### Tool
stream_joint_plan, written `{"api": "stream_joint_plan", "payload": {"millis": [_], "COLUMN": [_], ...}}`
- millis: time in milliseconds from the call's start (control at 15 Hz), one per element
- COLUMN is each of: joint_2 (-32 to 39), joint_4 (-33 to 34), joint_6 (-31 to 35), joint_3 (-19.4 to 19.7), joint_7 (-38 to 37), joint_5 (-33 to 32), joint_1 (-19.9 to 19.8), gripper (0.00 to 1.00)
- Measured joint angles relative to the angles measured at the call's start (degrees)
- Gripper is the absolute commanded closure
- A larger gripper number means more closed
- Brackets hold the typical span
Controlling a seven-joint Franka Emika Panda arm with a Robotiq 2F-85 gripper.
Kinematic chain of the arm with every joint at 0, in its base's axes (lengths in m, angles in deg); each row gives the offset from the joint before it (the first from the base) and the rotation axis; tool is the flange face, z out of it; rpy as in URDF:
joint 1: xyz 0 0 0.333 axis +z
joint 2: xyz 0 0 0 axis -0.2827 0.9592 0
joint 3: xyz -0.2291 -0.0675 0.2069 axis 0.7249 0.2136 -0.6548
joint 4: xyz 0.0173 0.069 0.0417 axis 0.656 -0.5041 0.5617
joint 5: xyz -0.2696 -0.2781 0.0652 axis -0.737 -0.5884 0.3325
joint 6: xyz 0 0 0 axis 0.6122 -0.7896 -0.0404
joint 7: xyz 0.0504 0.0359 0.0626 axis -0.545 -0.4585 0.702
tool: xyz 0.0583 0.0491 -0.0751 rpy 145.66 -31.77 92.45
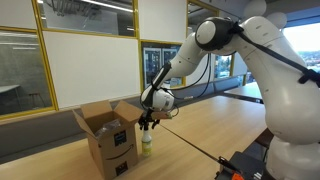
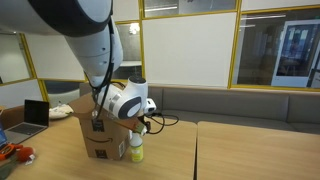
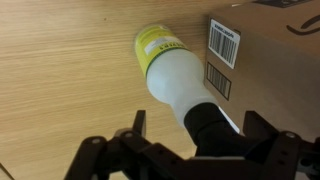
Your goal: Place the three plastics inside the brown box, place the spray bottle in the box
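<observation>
The spray bottle [image 1: 147, 146] [image 2: 137, 151] is white with a yellow-green label and a black top. It stands upright on the wooden table, right beside the open brown cardboard box [image 1: 110, 138] [image 2: 98, 135]. My gripper [image 1: 148, 124] [image 2: 141, 127] hangs directly over the bottle. In the wrist view the bottle [image 3: 172, 72] runs up between the fingers, next to the box wall [image 3: 272, 55]. The gripper [image 3: 198, 132] is open, its fingers on either side of the black top and apart from it.
A laptop [image 2: 26, 113] and an orange object [image 2: 14, 153] lie past the box. A black device with red parts [image 1: 243, 164] sits at the table's near corner. A seam [image 2: 195, 150] splits the tabletops. A bench [image 2: 240, 103] lines the glass wall.
</observation>
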State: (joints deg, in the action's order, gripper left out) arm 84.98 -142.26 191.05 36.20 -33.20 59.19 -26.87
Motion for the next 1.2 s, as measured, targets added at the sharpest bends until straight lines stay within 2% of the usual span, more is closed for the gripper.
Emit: {"api": "stream_joint_plan", "payload": {"millis": [267,1200], "joint_2": [0.15,0.16], "joint_4": [0.13,1.51], "joint_6": [-0.11,-3.74], "joint_3": [0.52,6.58], "joint_7": [-1.68,-7.92], "joint_5": [-1.57,-7.59], "joint_1": [0.14,4.3], "gripper": [0.0,0.0]}}
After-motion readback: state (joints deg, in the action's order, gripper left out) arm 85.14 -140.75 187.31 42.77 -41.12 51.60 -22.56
